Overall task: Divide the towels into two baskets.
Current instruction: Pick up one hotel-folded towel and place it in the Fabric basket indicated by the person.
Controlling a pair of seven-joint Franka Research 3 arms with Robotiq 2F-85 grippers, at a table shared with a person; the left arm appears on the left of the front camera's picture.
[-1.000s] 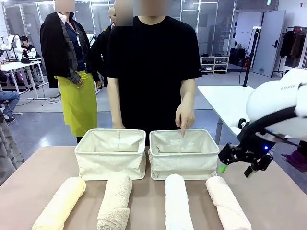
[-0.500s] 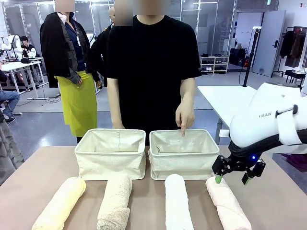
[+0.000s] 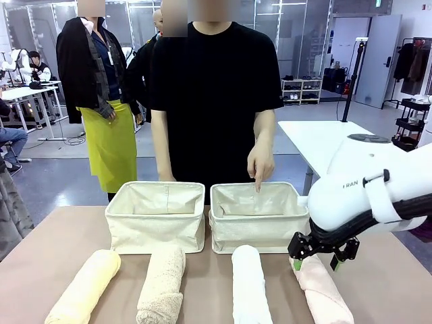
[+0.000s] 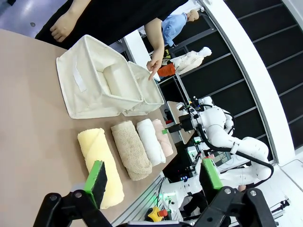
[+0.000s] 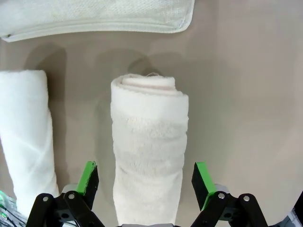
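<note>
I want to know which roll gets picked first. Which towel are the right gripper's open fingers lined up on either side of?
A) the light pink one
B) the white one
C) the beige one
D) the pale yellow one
A: in the right wrist view, the open right gripper has one finger on each side of the light pink towel, while the white towel lies off to the side.
</note>
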